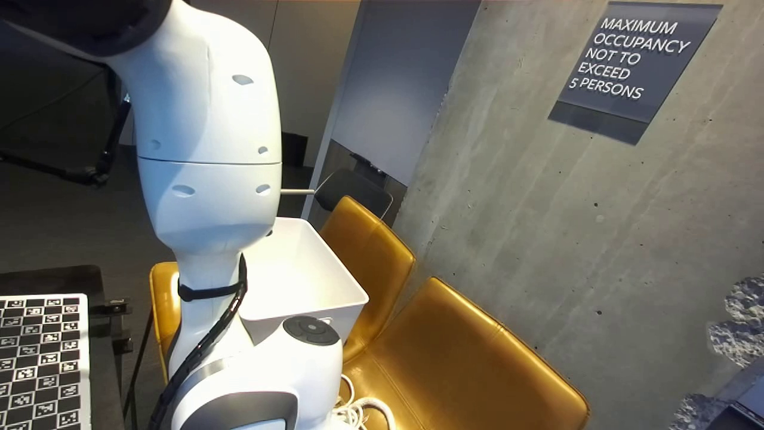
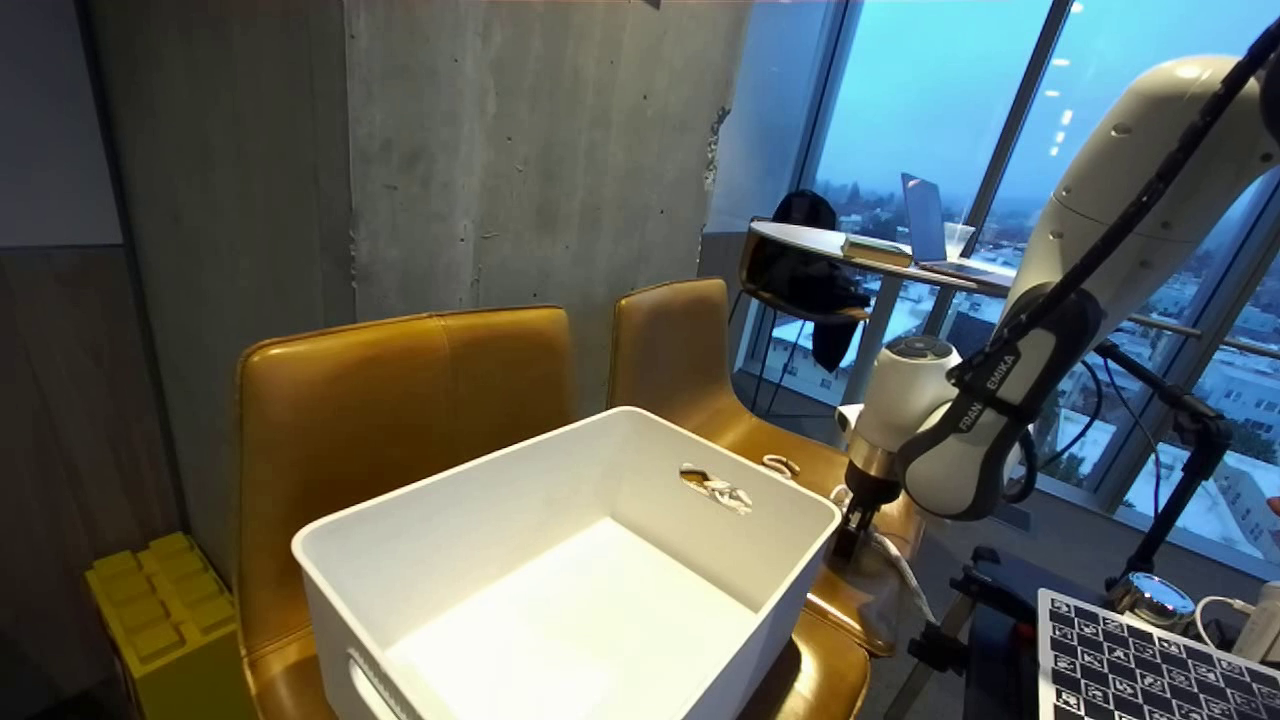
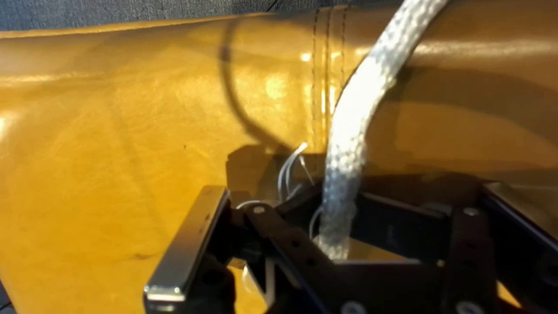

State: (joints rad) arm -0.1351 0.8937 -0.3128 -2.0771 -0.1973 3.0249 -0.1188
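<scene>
Where a tan leather seat [image 3: 130, 148] spreads left in the wrist view, its edge near the top, my claw [image 3: 340, 198], jaws drawn together at lower center, grips a white rope [image 3: 354, 113] running to the upper right; in an exterior view, a white bin [image 2: 570, 475] stands just left of the claw.

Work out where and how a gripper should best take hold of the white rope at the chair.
Probably on the single stretch of white rope beside the chair seam, coming from above, one jaw on each side: there it runs narrow and unlooped, with nothing lying over it.
</scene>
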